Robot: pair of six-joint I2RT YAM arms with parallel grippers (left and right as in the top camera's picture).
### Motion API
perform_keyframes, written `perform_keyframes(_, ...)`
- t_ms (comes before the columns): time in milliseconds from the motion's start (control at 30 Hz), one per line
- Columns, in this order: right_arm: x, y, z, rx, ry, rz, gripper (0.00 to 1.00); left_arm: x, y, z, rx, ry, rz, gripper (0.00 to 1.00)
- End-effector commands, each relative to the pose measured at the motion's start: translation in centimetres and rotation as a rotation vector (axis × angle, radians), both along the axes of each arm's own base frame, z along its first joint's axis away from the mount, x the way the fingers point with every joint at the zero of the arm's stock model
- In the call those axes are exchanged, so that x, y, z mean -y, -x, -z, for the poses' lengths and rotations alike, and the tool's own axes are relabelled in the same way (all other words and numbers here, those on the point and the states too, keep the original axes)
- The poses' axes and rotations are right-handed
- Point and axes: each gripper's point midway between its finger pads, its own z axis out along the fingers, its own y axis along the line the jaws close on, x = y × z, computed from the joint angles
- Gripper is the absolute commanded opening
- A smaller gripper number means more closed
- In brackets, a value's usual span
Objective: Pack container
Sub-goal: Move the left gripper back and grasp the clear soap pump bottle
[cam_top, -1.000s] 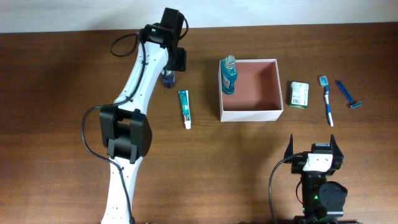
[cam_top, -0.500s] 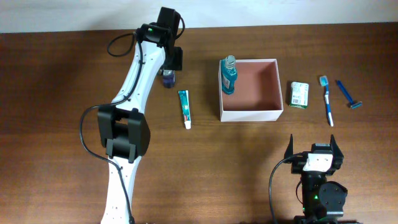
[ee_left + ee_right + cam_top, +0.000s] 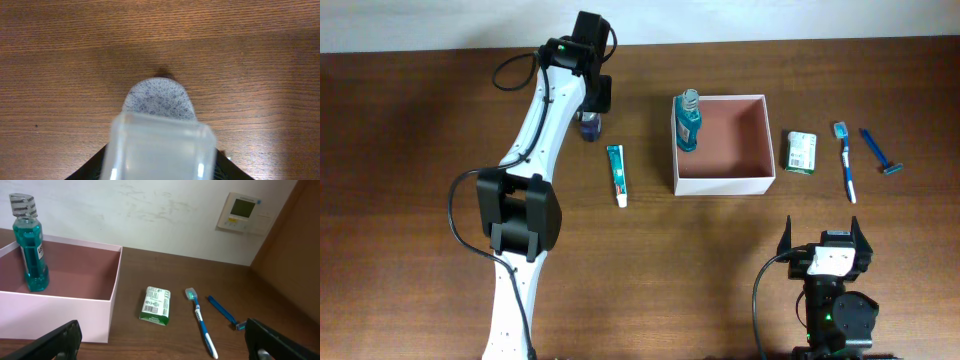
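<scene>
Left gripper: small bottle is bracketed; grip cannot be told.
Right gripper: spread wide, nothing held.
Container: is found toward the table's right edge from the left gripper.

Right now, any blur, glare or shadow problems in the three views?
Overhead: sharp, evenly lit, soft shadows on the table. Left wrist: the pale plastic item sits close to the lens and is blurred; the wood grain behind is crisp. Right wrist: mouthwash bottle and box are clear, no glare.

White container (reddish-brown inside) w/ teal mouthwash btl; green-white packet; blue razor.
</scene>
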Motion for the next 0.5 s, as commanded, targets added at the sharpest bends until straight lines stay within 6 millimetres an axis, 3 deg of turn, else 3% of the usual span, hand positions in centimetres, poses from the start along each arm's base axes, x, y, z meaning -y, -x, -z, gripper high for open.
perform_keyframes(0, 0.2, 0.1, 0.2, -0.004, -0.003, 0.014, 0.99, -0.3, 0.1, 1.5, -0.031, -0.007, 0.004, 0.40)
perform_keyframes(100, 0.2, 0.1, 0.2, -0.004, -0.003, 0.014, 0.99, -0.3, 0.0, 0.9, -0.022, -0.005, 0.004, 0.40)
perform_keyframes(200, 0.2, 0.1, 0.2, -0.004, -0.003, 0.014, 0.99, -0.2, -0.3, -0.9, 0.006, 0.003, 0.004, 0.39)
perform_keyframes(467, 0.2, 0.1, 0.2, -0.004, -0.003, 0.014, 0.99, 0.3, -1.0, -11.1, 0.203, 0.060, 0.009, 0.36)
